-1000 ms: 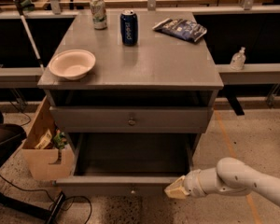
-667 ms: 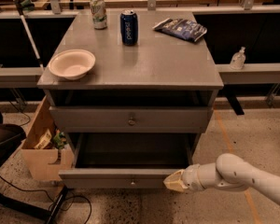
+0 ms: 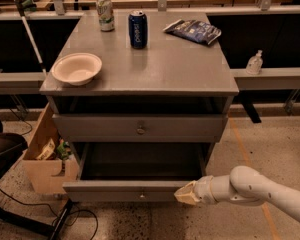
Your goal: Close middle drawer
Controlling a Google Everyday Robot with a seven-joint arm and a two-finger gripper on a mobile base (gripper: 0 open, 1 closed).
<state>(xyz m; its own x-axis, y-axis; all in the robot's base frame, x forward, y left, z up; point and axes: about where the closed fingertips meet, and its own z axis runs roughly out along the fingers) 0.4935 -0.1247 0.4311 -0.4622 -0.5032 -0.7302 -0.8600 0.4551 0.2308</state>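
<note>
Camera view: tan gripper (image 3: pixel 186 194) touches the open shallow grey wooden middle drawer (image 3: pixel 115 190).
Its front stretches toward 9 o'clock from your gripper; push toward 12. Gripper opening: shut.

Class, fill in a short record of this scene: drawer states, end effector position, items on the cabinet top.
Middle drawer: pulled out, open
Upper drawer: shut
End effector: at the right end of the middle drawer's front panel
Cabinet top: white bowl, blue can, pale can, snack bag
</note>
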